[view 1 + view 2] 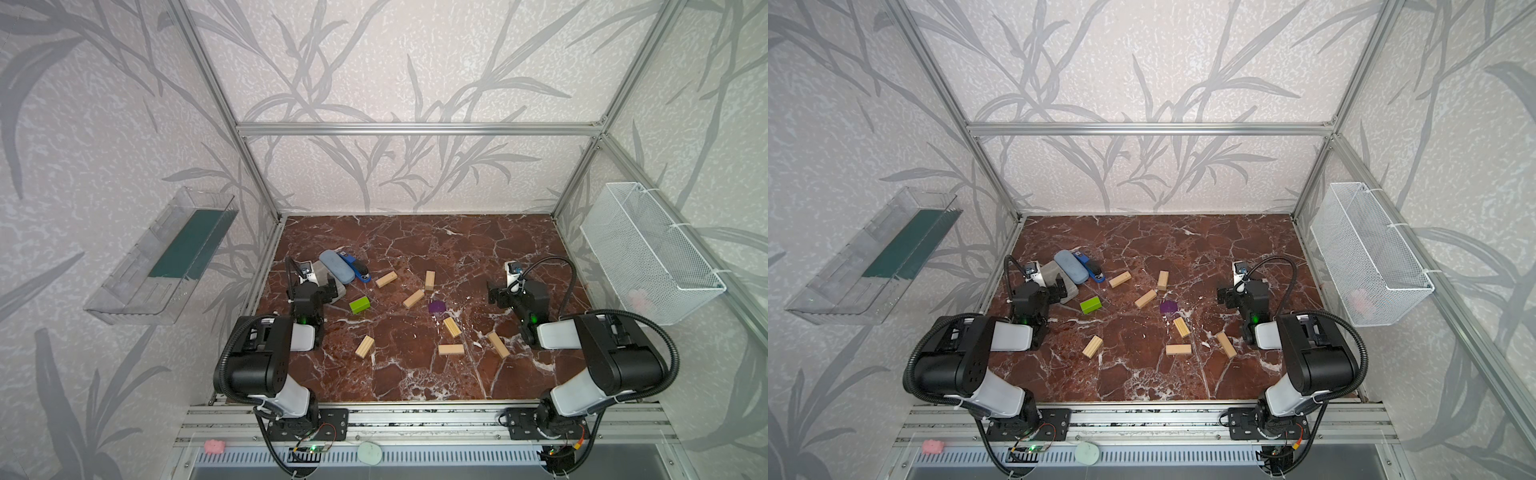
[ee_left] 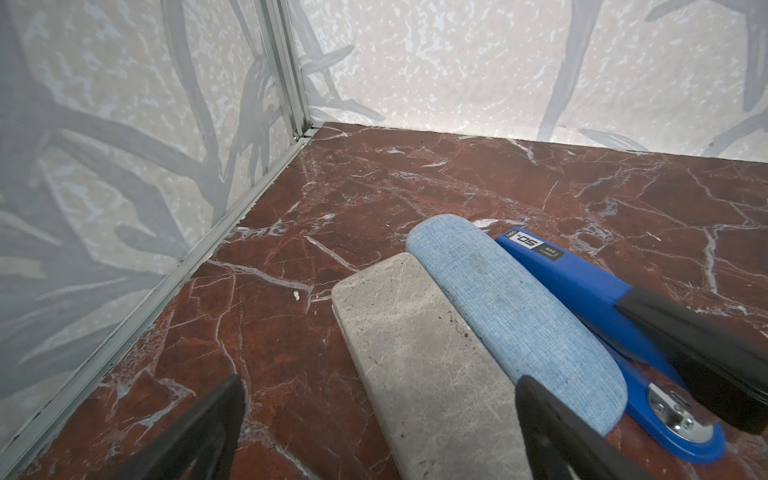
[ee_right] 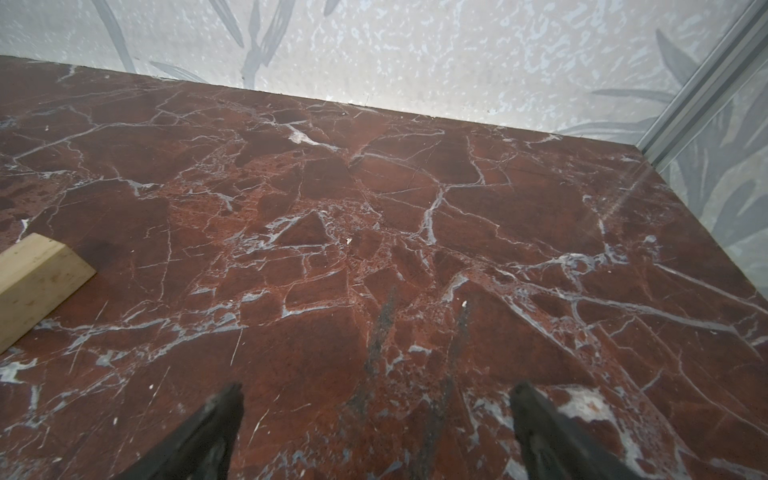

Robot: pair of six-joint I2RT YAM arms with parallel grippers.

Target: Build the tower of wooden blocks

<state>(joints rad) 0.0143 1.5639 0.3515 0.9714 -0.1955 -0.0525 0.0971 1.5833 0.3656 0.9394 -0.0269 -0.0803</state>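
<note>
Grey slab (image 2: 415,353), blue case (image 2: 511,299) and stapler (image 2: 582,291) lie side by side at the spread left claw (image 2: 378,384); right claw (image 3: 376,388), spread too, hovers near scattered wood blocks (image 1: 413,298).

Seven pale blocks (image 1: 413,298), green block (image 1: 360,305), purple block (image 1: 436,306), case (image 1: 336,268), stapler (image 1: 354,269), slab (image 2: 415,353): one each.

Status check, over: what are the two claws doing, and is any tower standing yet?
Left gripper, right gripper open, empty. Wood blocks, lime-green block, purple block scattered; no tower. Grey slab, blue case, stapler by left gripper.
</note>
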